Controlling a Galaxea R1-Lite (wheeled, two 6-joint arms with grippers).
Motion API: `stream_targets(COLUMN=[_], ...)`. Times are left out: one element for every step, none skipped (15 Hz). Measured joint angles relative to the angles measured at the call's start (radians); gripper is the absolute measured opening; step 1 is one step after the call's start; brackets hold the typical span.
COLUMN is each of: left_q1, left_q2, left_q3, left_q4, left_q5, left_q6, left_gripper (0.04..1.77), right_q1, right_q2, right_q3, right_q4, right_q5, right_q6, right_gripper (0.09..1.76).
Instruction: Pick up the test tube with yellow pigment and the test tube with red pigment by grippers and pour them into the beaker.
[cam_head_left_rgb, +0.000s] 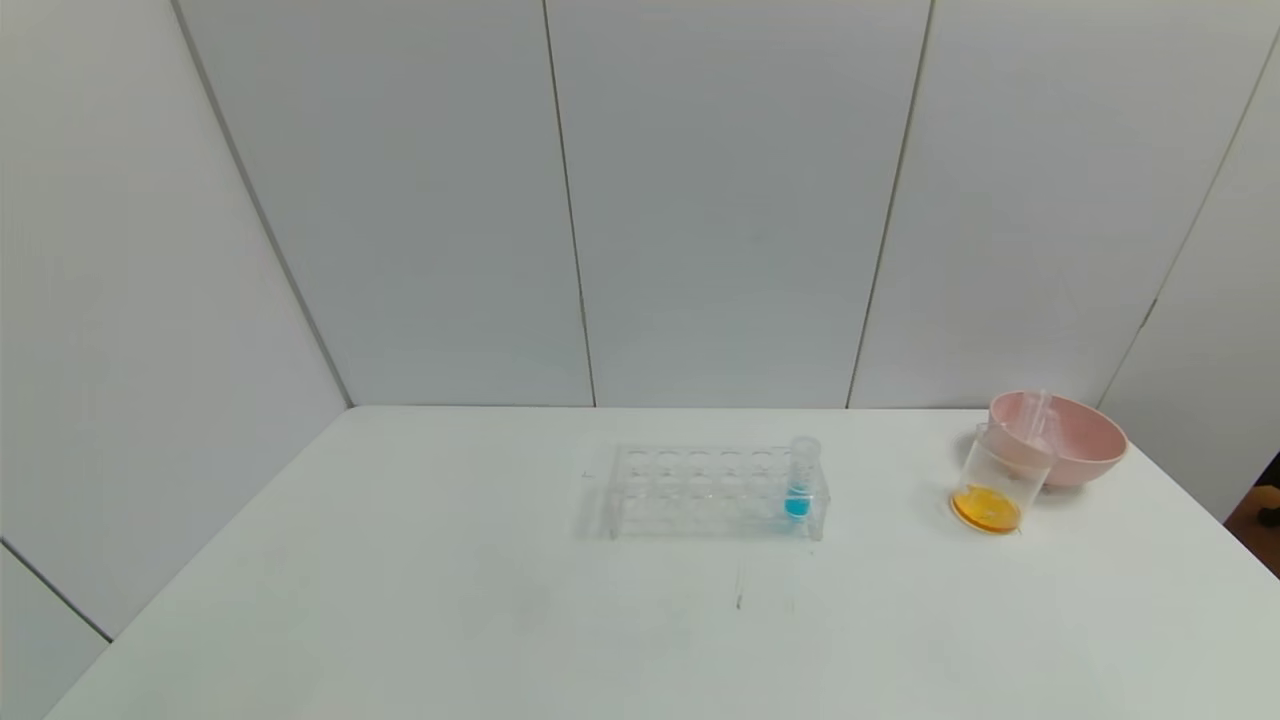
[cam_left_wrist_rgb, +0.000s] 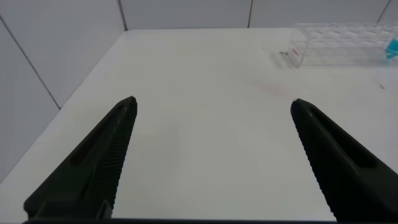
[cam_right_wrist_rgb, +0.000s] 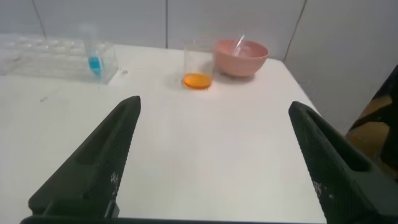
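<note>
The beaker (cam_head_left_rgb: 1000, 470) stands at the right of the table with orange liquid (cam_head_left_rgb: 986, 508) in its bottom; it also shows in the right wrist view (cam_right_wrist_rgb: 198, 62). Clear, empty-looking tubes (cam_head_left_rgb: 1036, 415) lean in the pink bowl (cam_head_left_rgb: 1090, 445) right behind it. No tube with yellow or red liquid shows. My left gripper (cam_left_wrist_rgb: 212, 101) is open and empty over the table's left part. My right gripper (cam_right_wrist_rgb: 214, 102) is open and empty over the table, well short of the beaker. Neither gripper shows in the head view.
A clear tube rack (cam_head_left_rgb: 700, 490) stands mid-table and holds one tube with blue liquid (cam_head_left_rgb: 798, 480) at its right end. The rack also shows in the left wrist view (cam_left_wrist_rgb: 336, 43) and the right wrist view (cam_right_wrist_rgb: 43, 53). Grey wall panels stand behind the table.
</note>
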Motion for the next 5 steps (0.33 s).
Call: stream_targets(left_q1=[0.0,0.0,0.0,0.0,0.0], left_q2=[0.0,0.0,0.0,0.0,0.0], left_q3=[0.0,0.0,0.0,0.0,0.0], left_q4=[0.0,0.0,0.0,0.0,0.0], left_q5=[0.0,0.0,0.0,0.0,0.0], left_q6=[0.0,0.0,0.0,0.0,0.0], left_gripper=[1.76,1.76,1.76,1.76,1.76], right_q1=[0.0,0.0,0.0,0.0,0.0], right_q2=[-0.006,-0.009,-0.01,-0.011,-0.012], right_q3=[0.026,0.047,0.053,0.059,0.06], right_q4=[0.002,0.021,0.019,0.021,0.02], right_q5=[0.022,0.029,0.031,0.031,0.031], right_q6=[0.0,0.001,0.003,0.003,0.003], right_gripper=[1.7,1.7,1.7,1.7,1.7])
